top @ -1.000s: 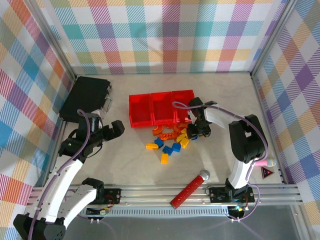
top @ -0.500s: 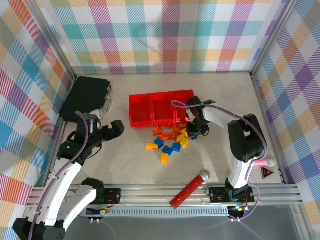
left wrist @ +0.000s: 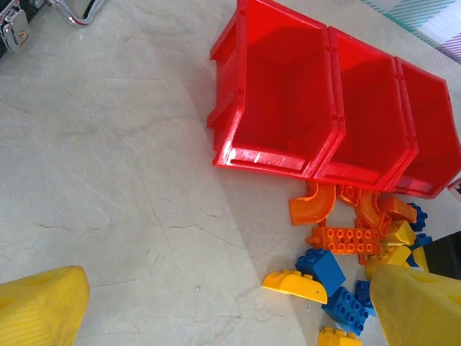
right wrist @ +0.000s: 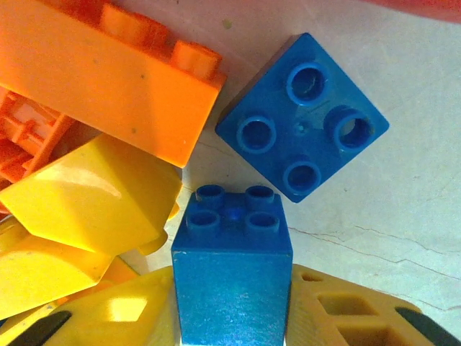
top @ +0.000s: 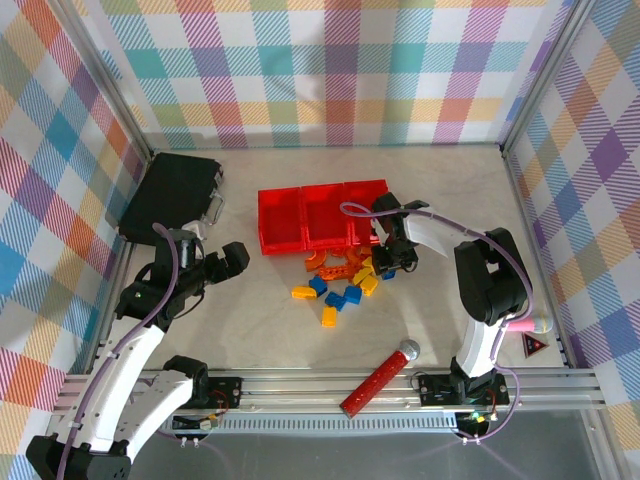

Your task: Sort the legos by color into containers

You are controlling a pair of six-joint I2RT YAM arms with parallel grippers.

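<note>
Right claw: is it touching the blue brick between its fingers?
Touching. The right wrist view shows the blue brick wedged in the right claw, with the yellow fingers pressed against both its sides and no gap visible.

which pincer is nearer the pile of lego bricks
Right. The right pincer is in the pile of orange, yellow and blue plastic bricks, shut on a blue brick; the left pincer hangs open well to its left.

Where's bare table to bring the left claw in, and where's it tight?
Bare: the stretch between left claw and legos, by the left end of the bins; also the strip behind them. Tight: the right end, where the right claw grips a blue brick in the pile.
</note>
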